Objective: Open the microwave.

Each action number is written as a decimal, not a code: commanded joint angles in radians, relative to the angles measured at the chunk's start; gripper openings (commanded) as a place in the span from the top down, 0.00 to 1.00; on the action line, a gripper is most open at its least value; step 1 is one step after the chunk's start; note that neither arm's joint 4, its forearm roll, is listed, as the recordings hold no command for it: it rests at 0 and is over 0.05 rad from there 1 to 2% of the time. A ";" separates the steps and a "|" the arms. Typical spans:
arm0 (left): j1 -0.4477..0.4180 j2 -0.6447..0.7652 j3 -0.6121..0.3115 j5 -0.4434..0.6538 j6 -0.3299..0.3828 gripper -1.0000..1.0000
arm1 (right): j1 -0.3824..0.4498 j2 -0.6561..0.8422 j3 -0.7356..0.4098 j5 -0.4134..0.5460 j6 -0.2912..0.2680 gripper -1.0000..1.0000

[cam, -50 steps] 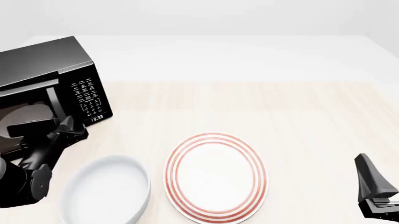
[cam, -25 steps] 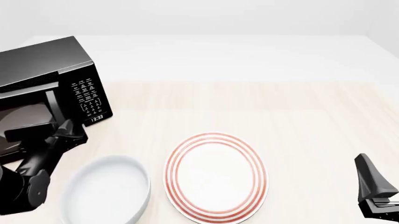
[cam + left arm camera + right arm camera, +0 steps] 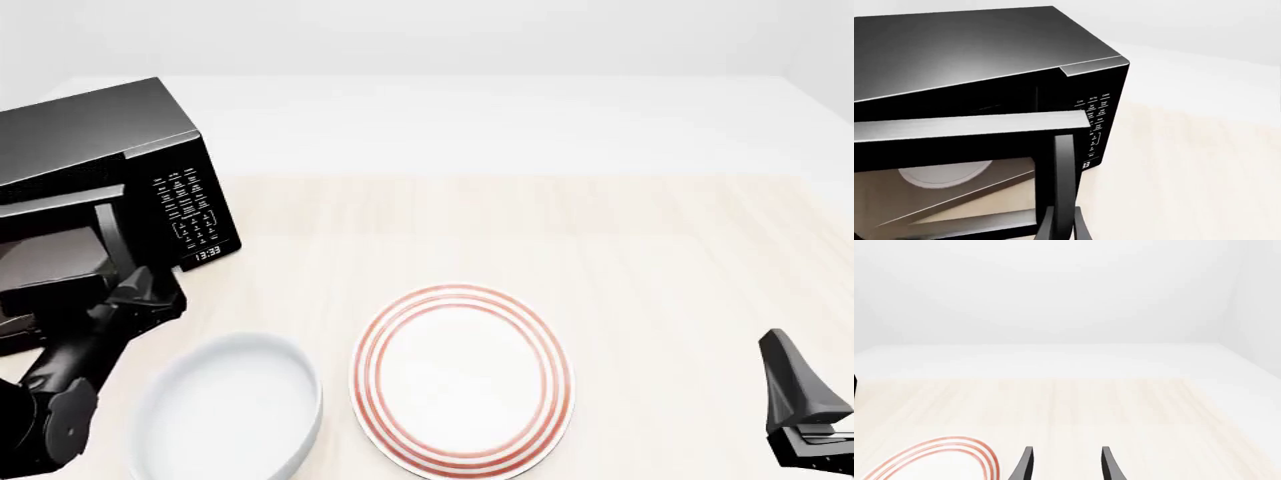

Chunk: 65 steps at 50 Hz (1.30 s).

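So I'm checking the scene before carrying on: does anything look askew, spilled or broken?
Nothing stands out. The microwave door is partly open, as the task wants. The red-ringed plate and white bowl sit flat and empty on the table.

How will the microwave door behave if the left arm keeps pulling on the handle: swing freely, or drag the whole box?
The microwave is a large box sitting flat on the table, so it probably stays put. Its door already stands ajar, turntable visible, so it likely pivots as one stiff panel. The glossy bar handle could slip in the left gripper.
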 commanded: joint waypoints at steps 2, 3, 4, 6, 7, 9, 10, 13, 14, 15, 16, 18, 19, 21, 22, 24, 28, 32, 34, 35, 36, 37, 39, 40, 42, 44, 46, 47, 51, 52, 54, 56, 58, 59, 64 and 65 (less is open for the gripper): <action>-0.052 -0.115 -0.014 -0.071 -0.018 1.00 | 0.000 0.000 0.000 0.000 0.000 0.00; -0.052 -0.117 -0.013 -0.071 -0.019 1.00 | 0.000 0.000 0.000 0.000 0.000 0.00; -0.053 -0.120 -0.011 -0.071 -0.018 1.00 | 0.000 0.000 0.000 0.000 0.000 0.00; -0.059 -0.126 -0.005 -0.071 -0.020 1.00 | 0.000 0.000 0.000 0.000 0.000 0.00; -0.060 -0.127 -0.005 -0.071 -0.021 1.00 | 0.000 0.000 0.000 0.000 0.000 0.00; -0.065 -0.129 -0.003 -0.071 -0.020 1.00 | 0.000 0.000 0.000 0.000 0.000 0.00; -0.067 -0.133 0.000 -0.071 -0.021 1.00 | 0.000 0.000 0.000 0.000 0.000 0.00; -0.069 -0.137 0.003 -0.071 -0.021 1.00 | 0.000 0.000 0.000 0.000 0.000 0.00; -0.071 -0.141 0.006 -0.071 -0.020 1.00 | 0.000 0.000 0.000 0.000 0.000 0.00; -0.074 -0.142 0.008 -0.072 -0.022 1.00 | 0.000 0.000 0.000 0.000 0.000 0.00; -0.075 -0.147 0.012 -0.072 -0.022 1.00 | 0.000 0.000 0.000 0.000 0.000 0.00; -0.075 -0.154 0.017 -0.072 -0.018 1.00 | 0.000 0.000 0.000 0.000 0.000 0.00; -0.079 -0.153 0.017 -0.072 -0.015 1.00 | 0.000 0.000 0.000 0.000 0.000 0.00; -0.083 -0.157 0.022 -0.072 -0.013 1.00 | 0.000 0.000 0.000 0.000 0.000 0.00; -0.084 -0.161 0.026 -0.072 -0.014 1.00 | 0.000 0.000 0.000 0.000 0.000 0.00; -0.084 -0.176 0.040 -0.072 -0.013 1.00 | 0.000 0.000 0.000 0.000 0.000 0.00; -0.081 -0.193 0.055 -0.072 -0.012 1.00 | 0.000 0.000 0.000 0.000 0.000 0.00; -0.085 -0.208 0.069 -0.072 -0.011 1.00 | 0.000 0.000 0.000 0.000 0.000 0.00; -0.086 -0.213 0.074 -0.072 -0.012 1.00 | 0.000 0.000 0.000 0.000 0.000 0.00; -0.087 -0.216 0.076 -0.072 -0.012 1.00 | 0.000 0.000 0.000 0.000 0.000 0.00; -0.089 -0.219 0.078 -0.072 -0.011 1.00 | 0.000 0.000 0.000 0.000 0.000 0.00; -0.091 -0.221 0.079 -0.072 -0.012 1.00 | 0.000 0.000 0.000 0.000 0.000 0.00; -0.094 -0.226 0.081 -0.072 -0.011 1.00 | 0.000 0.000 0.000 0.000 0.000 0.00; -0.094 -0.231 0.085 -0.072 -0.011 1.00 | 0.000 0.000 0.000 0.000 0.000 0.00; -0.095 -0.236 0.090 -0.072 -0.011 1.00 | 0.000 0.000 0.000 0.000 0.000 0.00; -0.096 -0.243 0.098 -0.072 -0.012 1.00 | 0.000 0.000 0.000 0.000 0.000 0.00; -0.097 -0.246 0.104 -0.072 -0.010 1.00 | 0.000 0.000 0.000 0.000 0.000 0.00; -0.097 -0.248 0.106 -0.072 -0.009 1.00 | 0.000 0.000 0.000 0.000 0.000 0.00; -0.095 -0.255 0.113 -0.072 -0.008 1.00 | 0.000 0.000 0.000 0.000 0.000 0.00; -0.095 -0.254 0.114 -0.072 -0.008 1.00 | 0.000 0.000 0.000 0.000 0.000 0.00; -0.095 -0.252 0.115 -0.072 -0.008 1.00 | 0.000 0.000 0.000 0.000 0.000 0.00; -0.094 -0.254 0.118 -0.072 -0.009 1.00 | 0.000 0.000 0.000 0.000 0.000 0.00; -0.093 -0.255 0.119 -0.072 -0.010 1.00 | 0.000 0.000 0.000 0.000 0.000 0.00; -0.094 -0.256 0.119 -0.072 -0.010 1.00 | 0.000 0.000 0.000 0.000 0.000 0.00; -0.091 -0.251 0.116 -0.072 -0.010 1.00 | 0.000 0.000 0.000 0.000 0.000 0.00; -0.091 -0.250 0.115 -0.072 -0.009 1.00 | 0.000 0.000 0.000 0.000 0.000 0.00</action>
